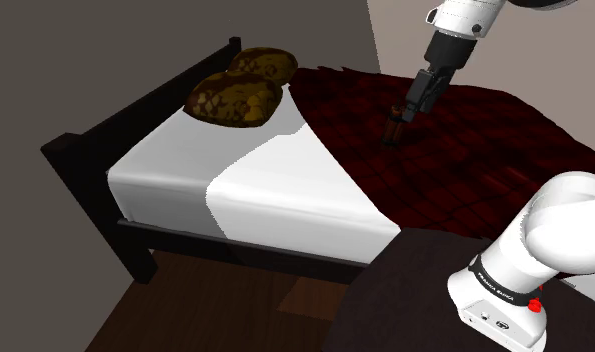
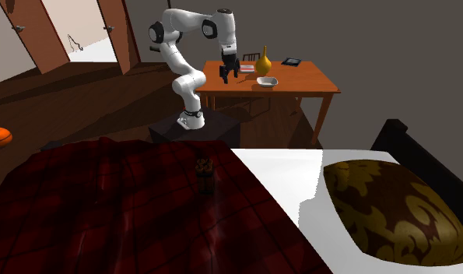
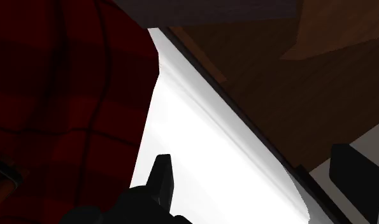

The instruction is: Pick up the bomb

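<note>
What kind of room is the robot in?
Most likely a bedroom. There is a bed with a white sheet, a dark red checked blanket over it and two brown patterned pillows at its head. A wooden table with a yellow vase stands nearby.

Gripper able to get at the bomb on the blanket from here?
Probably yes: the bomb stands alone on the red blanket, nothing over it, and the gripper hangs clear above the blanket.

Dark-framed bed (image 1: 85,150), red plaid blanket (image 1: 465,150), patterned pillows (image 1: 235,98); wooden desk (image 2: 307,78), grey walls (image 2: 393,47)
</note>
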{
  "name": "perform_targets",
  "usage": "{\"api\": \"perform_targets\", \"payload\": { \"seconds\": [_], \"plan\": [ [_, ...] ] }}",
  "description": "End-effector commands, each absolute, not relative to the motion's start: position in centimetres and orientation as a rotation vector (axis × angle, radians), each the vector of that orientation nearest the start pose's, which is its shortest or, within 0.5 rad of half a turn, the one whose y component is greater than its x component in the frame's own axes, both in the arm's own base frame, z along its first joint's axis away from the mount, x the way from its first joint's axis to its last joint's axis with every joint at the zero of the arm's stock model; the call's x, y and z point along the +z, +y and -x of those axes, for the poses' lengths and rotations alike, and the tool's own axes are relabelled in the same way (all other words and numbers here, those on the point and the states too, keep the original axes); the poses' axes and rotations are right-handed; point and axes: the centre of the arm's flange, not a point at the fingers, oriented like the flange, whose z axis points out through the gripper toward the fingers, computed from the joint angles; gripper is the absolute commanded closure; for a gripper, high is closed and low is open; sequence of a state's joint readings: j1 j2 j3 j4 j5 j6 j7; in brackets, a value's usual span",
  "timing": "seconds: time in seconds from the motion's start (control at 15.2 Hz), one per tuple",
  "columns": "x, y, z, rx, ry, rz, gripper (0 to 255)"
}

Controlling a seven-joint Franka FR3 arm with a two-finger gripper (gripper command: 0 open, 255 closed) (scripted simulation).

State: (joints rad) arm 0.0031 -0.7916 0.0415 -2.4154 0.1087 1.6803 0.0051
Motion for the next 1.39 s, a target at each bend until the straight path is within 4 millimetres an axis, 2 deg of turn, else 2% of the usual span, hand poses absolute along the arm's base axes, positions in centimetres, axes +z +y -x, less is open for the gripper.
{"api": "perform_targets", "payload": {
  "seconds": [0.0,1.32],
  "plan": [
    [57.4,2.8,-31.4,-0.084,-0.029,3.060,0],
    [51.2,-20.8,-42.3,0.050,-0.177,3.069,0]
  ]
}}
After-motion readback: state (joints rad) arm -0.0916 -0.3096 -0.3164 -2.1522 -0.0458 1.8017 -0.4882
